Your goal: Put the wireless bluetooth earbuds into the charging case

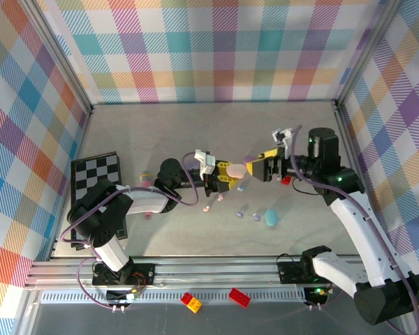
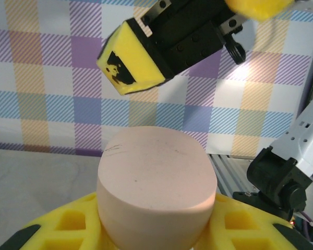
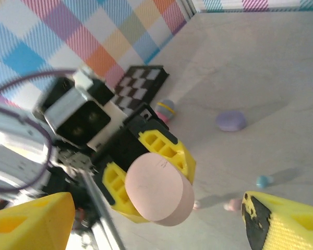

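My left gripper (image 1: 223,174) is shut on a closed pink oval charging case (image 1: 236,169), held up off the table between its yellow fingers (image 2: 62,229). In the left wrist view the case (image 2: 156,182) is close to the lens. My right gripper (image 1: 255,166) stands open just right of the case, one yellow finger (image 2: 130,60) hovering above it. In the right wrist view the case (image 3: 159,187) sits between my spread fingers (image 3: 287,221). Tiny earbuds lie on the table below: pink (image 1: 206,208), lavender (image 1: 241,213) and teal (image 1: 241,187).
A teal case (image 1: 272,218) lies front right and a lavender case (image 3: 230,121) lies behind the grippers. A checkerboard (image 1: 96,174) sits at the left, with a small striped pastel object (image 3: 167,109) beside it. A red brick (image 1: 286,180) lies under the right arm.
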